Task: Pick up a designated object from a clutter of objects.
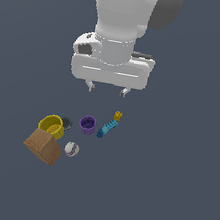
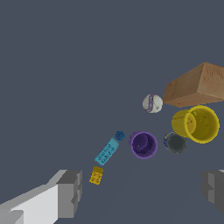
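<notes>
Yellow-orange brick [image 1: 118,115] sits at the clutter's edge beside the blue brick [image 1: 107,129], gripper [image 1: 107,88] wide above.

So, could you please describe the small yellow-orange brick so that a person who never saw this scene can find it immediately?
Find the purple cup in the middle of the clutter; on the exterior view's right of it lies a long blue brick. At that brick's far end sits the yellow-orange brick. It is the smallest studded piece, roughly cubic, far smaller than the yellow bowl.
</notes>
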`<act>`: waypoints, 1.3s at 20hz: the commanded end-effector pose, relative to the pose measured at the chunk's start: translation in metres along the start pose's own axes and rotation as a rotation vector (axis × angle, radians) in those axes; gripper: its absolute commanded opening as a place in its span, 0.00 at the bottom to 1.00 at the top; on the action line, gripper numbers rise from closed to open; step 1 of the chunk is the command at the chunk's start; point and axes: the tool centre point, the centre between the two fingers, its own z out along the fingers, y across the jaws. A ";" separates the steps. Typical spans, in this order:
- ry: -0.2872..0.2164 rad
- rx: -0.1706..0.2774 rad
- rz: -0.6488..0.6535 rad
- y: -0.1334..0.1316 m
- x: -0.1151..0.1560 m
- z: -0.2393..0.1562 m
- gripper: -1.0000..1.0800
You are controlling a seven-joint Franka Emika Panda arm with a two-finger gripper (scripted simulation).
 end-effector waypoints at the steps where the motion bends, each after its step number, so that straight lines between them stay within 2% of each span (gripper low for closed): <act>1: -0.003 0.000 0.014 -0.004 -0.003 0.014 0.96; 11: -0.018 0.003 0.111 -0.029 -0.032 0.098 0.96; 20: -0.036 0.006 0.217 -0.053 -0.084 0.178 0.96; 26: -0.047 0.007 0.278 -0.064 -0.122 0.217 0.96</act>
